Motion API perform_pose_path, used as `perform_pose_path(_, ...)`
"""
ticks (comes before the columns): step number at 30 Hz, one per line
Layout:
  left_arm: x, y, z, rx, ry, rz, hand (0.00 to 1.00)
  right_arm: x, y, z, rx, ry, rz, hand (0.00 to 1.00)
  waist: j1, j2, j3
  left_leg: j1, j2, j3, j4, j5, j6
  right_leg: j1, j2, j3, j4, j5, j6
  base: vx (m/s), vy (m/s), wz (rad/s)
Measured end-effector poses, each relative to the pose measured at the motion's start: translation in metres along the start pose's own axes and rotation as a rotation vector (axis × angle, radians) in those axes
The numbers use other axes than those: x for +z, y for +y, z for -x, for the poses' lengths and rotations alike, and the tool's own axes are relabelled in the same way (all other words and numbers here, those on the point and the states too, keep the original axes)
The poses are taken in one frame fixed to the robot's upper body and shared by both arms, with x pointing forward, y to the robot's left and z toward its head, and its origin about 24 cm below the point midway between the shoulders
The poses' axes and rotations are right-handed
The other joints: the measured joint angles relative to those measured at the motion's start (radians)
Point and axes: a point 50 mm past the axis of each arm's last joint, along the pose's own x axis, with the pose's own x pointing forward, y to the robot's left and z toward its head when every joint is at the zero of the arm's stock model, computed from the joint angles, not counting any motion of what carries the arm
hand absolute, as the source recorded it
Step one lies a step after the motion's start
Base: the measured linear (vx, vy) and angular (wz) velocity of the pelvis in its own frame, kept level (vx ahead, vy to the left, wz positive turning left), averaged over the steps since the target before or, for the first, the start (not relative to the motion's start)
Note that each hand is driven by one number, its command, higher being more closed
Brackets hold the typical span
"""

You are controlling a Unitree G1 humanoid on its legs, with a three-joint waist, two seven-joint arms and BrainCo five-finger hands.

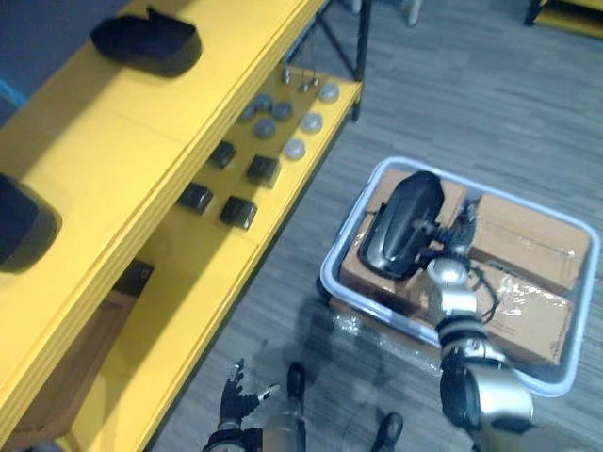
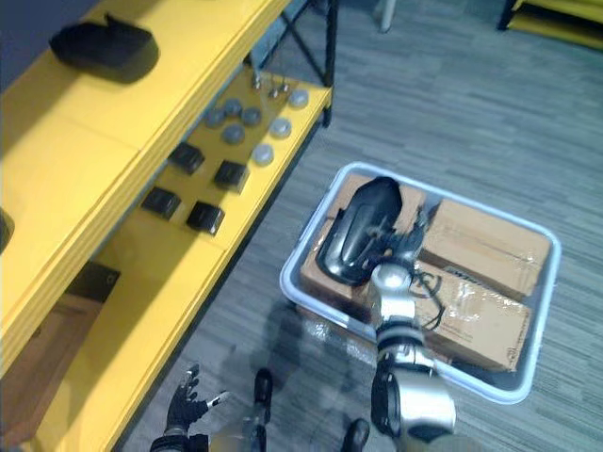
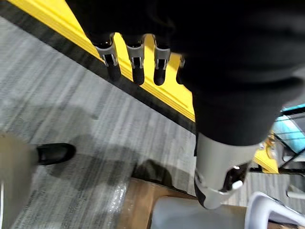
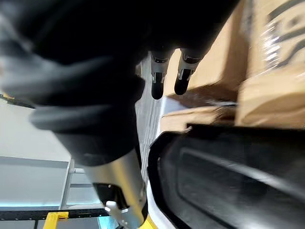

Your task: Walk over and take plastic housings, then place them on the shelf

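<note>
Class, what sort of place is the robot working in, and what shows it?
Probably a workshop or parts store: yellow shelving carrying black plastic housings and rows of small black and grey parts, plus a pale bin of cardboard boxes on the grey floor.

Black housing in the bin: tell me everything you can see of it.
The black housing is a long, rounded shell of glossy dark plastic, narrower at one end. The right wrist view shows a moulded ridge along its edge. It lies on top of the cardboard boxes inside the pale bin on the floor, at the end of the bin nearer the shelf. The right hand is beside it with straight fingers; whether they touch it cannot be told.
</note>
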Motion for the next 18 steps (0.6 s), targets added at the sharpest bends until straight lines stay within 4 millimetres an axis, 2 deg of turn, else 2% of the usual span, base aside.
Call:
perform_pose_path(2,-0.002,-0.006,-0.003,-0.033,0.008,-0.009,0.00,0.016,-0.009,-0.014,-0.034,0.007,0.025,0.00,0.020,0.010,0.011,-0.028,0.002,-0.007,0.009,0.000,0.000,-0.022,0.003,0.000,0.000,0.004,-0.002,0.00,0.007,0.02)
perform_pose_path(7,-0.008,-0.013,-0.012,-0.060,0.045,-0.044,0.00,0.032,-0.025,-0.029,-0.068,0.016,0.096,0.00,0.044,0.017,0.030,-0.097,0.013,-0.016,0.036,0.000,0.001,-0.077,0.015,0.000,0.001,0.012,-0.013,0.00,0.000,0.00)
perform_pose_path(15,-0.007,-0.014,-0.025,-0.035,0.071,-0.052,0.00,0.034,-0.022,-0.029,-0.060,0.046,0.163,0.00,0.051,0.020,0.053,-0.146,0.029,-0.016,0.072,-0.004,0.000,-0.119,0.031,0.019,0.013,0.013,-0.016,0.02,-0.003,-0.05)
perform_pose_path(16,-0.005,-0.014,-0.027,-0.029,0.075,-0.042,0.00,0.036,-0.020,-0.029,-0.056,0.052,0.165,1.00,0.052,0.020,0.053,-0.150,0.035,-0.015,0.073,-0.005,-0.001,-0.127,0.034,0.024,0.018,0.013,-0.016,0.00,-0.001,-0.08)
perform_pose_path(18,-0.005,-0.014,-0.029,-0.021,0.079,-0.042,0.00,0.034,-0.017,-0.028,-0.050,0.058,0.185,1.00,0.052,0.020,0.053,-0.152,0.037,-0.015,0.073,-0.005,-0.001,-0.131,0.038,0.027,0.020,0.013,-0.016,0.00,0.005,-0.05)
